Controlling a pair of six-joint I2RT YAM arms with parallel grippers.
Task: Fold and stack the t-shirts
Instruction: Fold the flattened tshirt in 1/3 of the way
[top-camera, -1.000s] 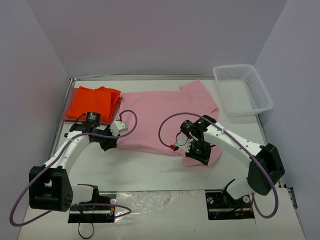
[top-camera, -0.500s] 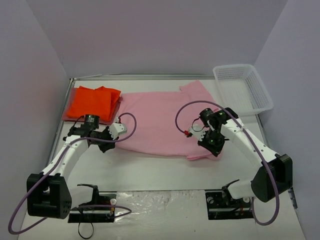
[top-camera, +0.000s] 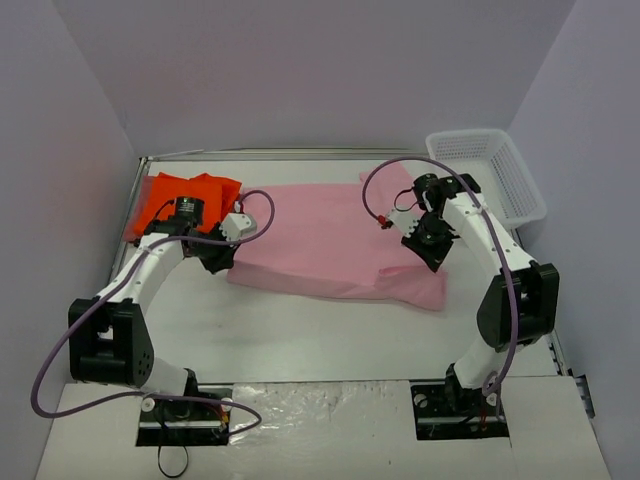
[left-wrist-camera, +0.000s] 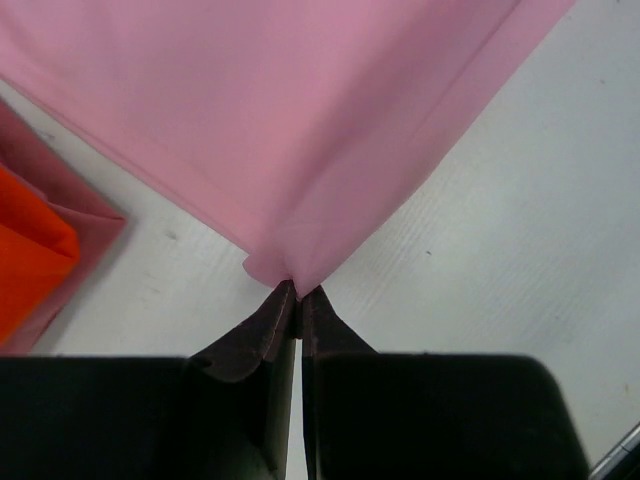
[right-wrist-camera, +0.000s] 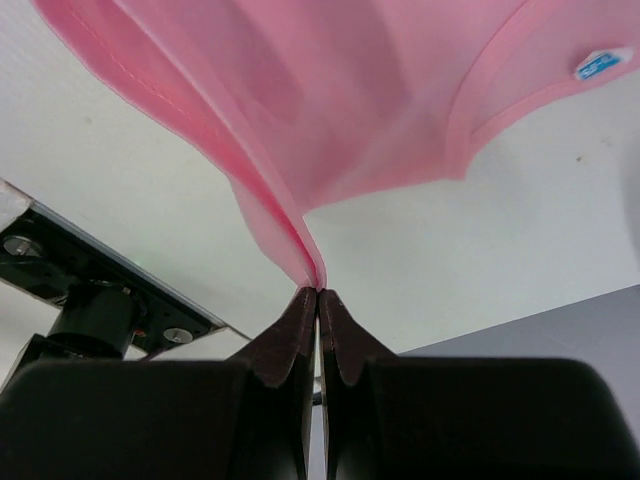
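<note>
The light pink t-shirt (top-camera: 330, 240) lies across the middle of the table, its near edge lifted and doubled over. My left gripper (top-camera: 222, 262) is shut on its left corner; in the left wrist view the gripper's tips (left-wrist-camera: 297, 290) pinch a point of the pink t-shirt (left-wrist-camera: 300, 120). My right gripper (top-camera: 438, 258) is shut on the right end; in the right wrist view the gripper (right-wrist-camera: 317, 292) clamps a folded edge of the pink t-shirt (right-wrist-camera: 330, 100), held off the table. The bright orange t-shirt (top-camera: 188, 200) lies folded at the back left on a dull pinkish-red t-shirt (left-wrist-camera: 70, 215).
A white mesh basket (top-camera: 520, 165) stands at the back right, close to my right arm. Walls enclose the table at the back and on both sides. A blue label (right-wrist-camera: 597, 63) shows at the pink shirt's collar.
Both grippers have carried the pink shirt's near edge toward the back of the table. The right arm has swung right and back, toward the basket; the left has moved back toward the orange shirt.
</note>
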